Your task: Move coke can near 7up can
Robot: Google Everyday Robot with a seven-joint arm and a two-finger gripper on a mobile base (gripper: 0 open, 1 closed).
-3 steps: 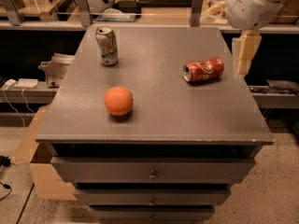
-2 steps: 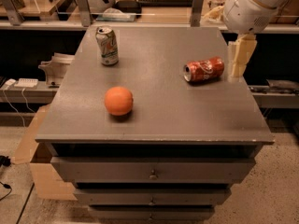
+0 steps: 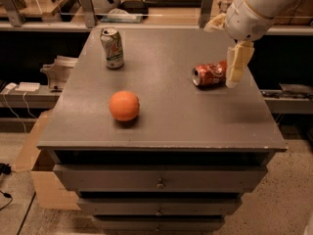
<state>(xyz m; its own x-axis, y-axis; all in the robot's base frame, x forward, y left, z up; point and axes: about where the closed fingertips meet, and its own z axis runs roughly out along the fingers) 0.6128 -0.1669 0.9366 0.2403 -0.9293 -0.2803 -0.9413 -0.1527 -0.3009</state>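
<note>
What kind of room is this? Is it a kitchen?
Probably a workshop or lab, not a kitchen: a grey drawer cabinet, cluttered workbench shelves behind it, a power strip on the left. The robot's gripper hangs beside the coke can lying on the cabinet.

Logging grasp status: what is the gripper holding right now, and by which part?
Nothing. The gripper is at the base end of the coke can, which lies on its side; no grip is visible.

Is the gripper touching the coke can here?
Cannot tell. In the camera view the gripper overlaps the right end of the coke can, which lies on its side. This one angle shows neither contact nor a gap.
</note>
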